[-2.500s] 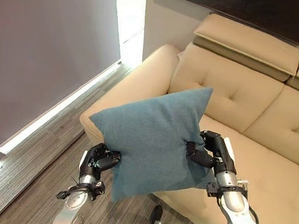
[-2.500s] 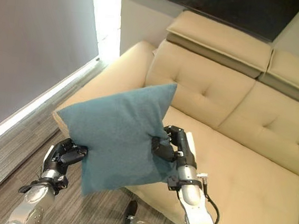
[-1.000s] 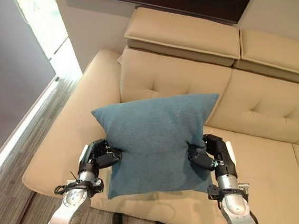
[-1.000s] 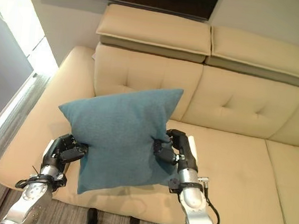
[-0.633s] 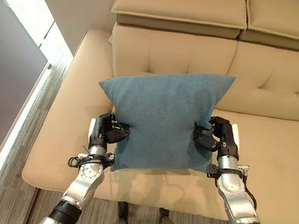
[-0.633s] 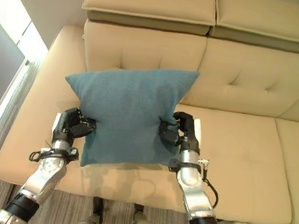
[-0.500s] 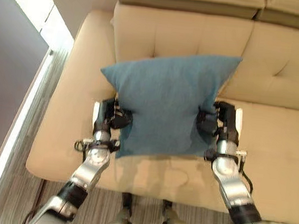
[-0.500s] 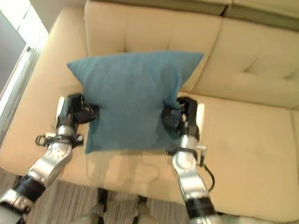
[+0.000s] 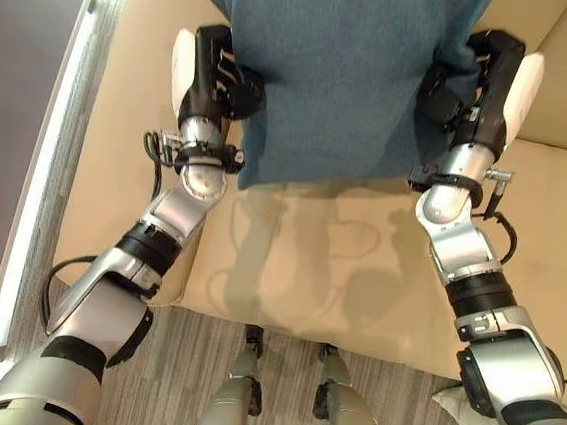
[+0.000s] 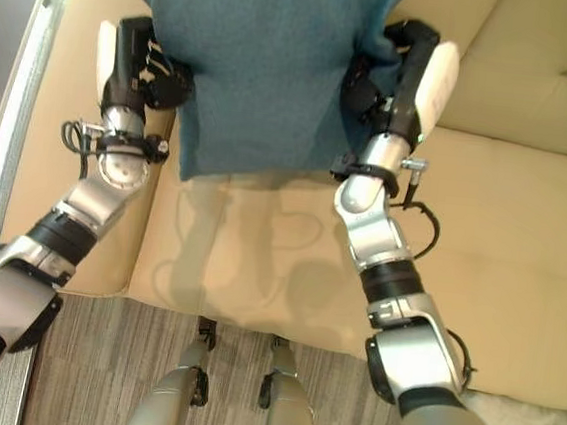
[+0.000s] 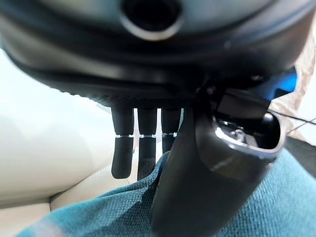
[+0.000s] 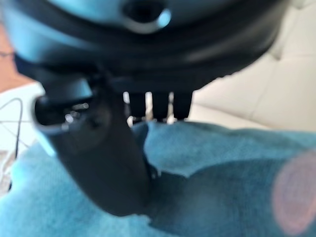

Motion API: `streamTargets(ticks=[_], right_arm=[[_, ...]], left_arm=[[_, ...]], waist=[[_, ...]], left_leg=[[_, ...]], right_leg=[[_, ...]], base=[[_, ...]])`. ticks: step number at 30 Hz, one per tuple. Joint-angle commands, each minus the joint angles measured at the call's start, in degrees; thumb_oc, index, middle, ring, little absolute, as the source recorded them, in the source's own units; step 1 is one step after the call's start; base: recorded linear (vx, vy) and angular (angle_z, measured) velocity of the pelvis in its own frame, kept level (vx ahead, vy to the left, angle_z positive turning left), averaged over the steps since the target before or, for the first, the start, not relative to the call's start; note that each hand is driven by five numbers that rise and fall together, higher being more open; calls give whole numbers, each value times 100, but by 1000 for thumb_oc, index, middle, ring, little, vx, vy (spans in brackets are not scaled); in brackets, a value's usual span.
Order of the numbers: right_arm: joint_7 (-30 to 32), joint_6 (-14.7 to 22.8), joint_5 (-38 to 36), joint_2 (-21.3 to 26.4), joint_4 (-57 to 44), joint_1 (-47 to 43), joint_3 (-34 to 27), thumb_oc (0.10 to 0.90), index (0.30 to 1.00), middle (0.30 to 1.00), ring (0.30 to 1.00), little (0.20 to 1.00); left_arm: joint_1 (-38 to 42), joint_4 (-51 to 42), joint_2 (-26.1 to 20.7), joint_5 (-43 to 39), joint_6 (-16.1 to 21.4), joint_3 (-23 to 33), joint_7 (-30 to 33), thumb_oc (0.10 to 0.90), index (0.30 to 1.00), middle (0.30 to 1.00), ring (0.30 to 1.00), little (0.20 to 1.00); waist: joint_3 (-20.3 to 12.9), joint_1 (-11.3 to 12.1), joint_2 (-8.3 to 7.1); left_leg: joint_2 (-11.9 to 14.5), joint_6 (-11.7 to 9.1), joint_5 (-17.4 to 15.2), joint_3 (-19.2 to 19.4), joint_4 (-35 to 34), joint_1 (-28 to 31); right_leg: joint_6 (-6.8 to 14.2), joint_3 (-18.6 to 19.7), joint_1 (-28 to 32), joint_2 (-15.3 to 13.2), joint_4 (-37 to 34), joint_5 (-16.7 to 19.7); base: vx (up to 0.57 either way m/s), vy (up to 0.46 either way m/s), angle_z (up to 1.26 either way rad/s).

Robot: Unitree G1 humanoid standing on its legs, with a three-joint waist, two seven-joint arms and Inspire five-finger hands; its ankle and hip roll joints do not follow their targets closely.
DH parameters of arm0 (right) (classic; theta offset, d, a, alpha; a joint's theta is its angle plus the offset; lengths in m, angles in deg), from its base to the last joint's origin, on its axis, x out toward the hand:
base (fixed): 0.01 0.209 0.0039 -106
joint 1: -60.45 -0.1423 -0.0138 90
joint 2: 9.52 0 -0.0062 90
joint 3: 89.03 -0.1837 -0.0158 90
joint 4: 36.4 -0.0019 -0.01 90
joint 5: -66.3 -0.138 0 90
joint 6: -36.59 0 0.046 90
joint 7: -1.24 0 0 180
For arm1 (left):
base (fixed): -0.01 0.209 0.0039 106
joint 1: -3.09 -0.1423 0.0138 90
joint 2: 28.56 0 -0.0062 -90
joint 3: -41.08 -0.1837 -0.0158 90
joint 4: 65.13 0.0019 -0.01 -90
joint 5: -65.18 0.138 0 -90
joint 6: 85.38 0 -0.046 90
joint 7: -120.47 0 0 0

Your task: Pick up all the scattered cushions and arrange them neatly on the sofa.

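The cushion point(image 9: 342, 73) is gripped at opposite sides by left hand point(image 9: 216, 80) and right hand point(image 9: 472, 85), held above the sofa point(image 9: 318, 266) seat.

Bright daylight enters from the left; wrist views are blurred, with a lens flare.

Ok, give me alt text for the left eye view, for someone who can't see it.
A teal cushion is held over the beige sofa seat, pinched at its sides by the left hand and the right hand. Grey wood-look floor runs along the sofa's front.
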Motion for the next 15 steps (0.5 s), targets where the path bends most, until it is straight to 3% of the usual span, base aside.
streamTargets(ticks=[1,7,8,9,10,11,12,13,15], right_arm=[[330,414,599,32,-170,-1679,524,400,300,300,300,300],[514,226,474,142,540,-2497,751,400,300,300,300,300],[537,200,419,154,636,-2616,764,400,300,300,300,300],[538,204,415,156,647,-2633,766,400,300,300,300,300],[538,206,328,189,782,-2730,769,400,300,300,300,300],[543,130,189,232,960,-2913,893,640,660,660,660,660],[544,134,184,234,969,-2926,902,700,749,749,749,749],[514,81,151,291,1017,-2953,937,800,900,900,900,900],[441,7,74,376,1050,-2957,1040,800,900,900,900,900]], left_arm=[[2251,-36,45,670,764,-688,-40,400,300,300,300,300],[3302,644,157,674,703,-1119,-93,400,300,300,300,300],[3457,794,173,637,677,-1184,-141,706,759,759,759,759],[3475,808,175,631,684,-1189,-145,800,900,900,900,900],[3637,990,231,557,666,-1256,-209,800,900,900,900,900],[3770,976,298,366,698,-1201,-175,800,900,900,900,900],[3775,975,295,364,697,-1196,-177,800,900,900,900,900],[3752,934,328,228,732,-1137,-172,800,900,900,900,900],[3571,695,419,-47,851,-975,-189,800,900,900,900,900]], waist=[[-159,-103,-127],[-87,-161,-43],[-72,-175,-30],[-68,-173,-31],[-63,-189,-16],[-11,-210,9],[-13,-208,14],[23,-227,19],[69,-232,24]], left_leg=[[-287,-128,-617,-120,2,118],[-320,-157,-566,-46,2,-203],[-329,-169,-549,-34,2,-261],[-329,-169,-547,-34,2,-268],[-338,-170,-539,-38,2,-326],[-350,-179,-511,-26,2,-438],[-349,-178,-510,-24,2,-447],[-353,-183,-506,-25,2,-504],[-349,-193,-453,-21,2,-655]], right_leg=[[500,193,-457,-138,875,-862],[576,262,-698,-123,666,-667],[584,271,-735,-118,631,-644],[583,272,-742,-118,629,-641],[591,297,-798,-110,613,-609],[611,325,-888,-95,546,-559],[611,327,-896,-94,545,-555],[614,330,-940,-90,507,-528],[619,347,-1059,-63,445,-474]], base=[[-20,-12,4],[-7,9,0],[-7,7,-14],[1,9,27],[-3,18,46],[-3,18,42],[-17,20,13],[-20,4,15],[-22,0,0]])
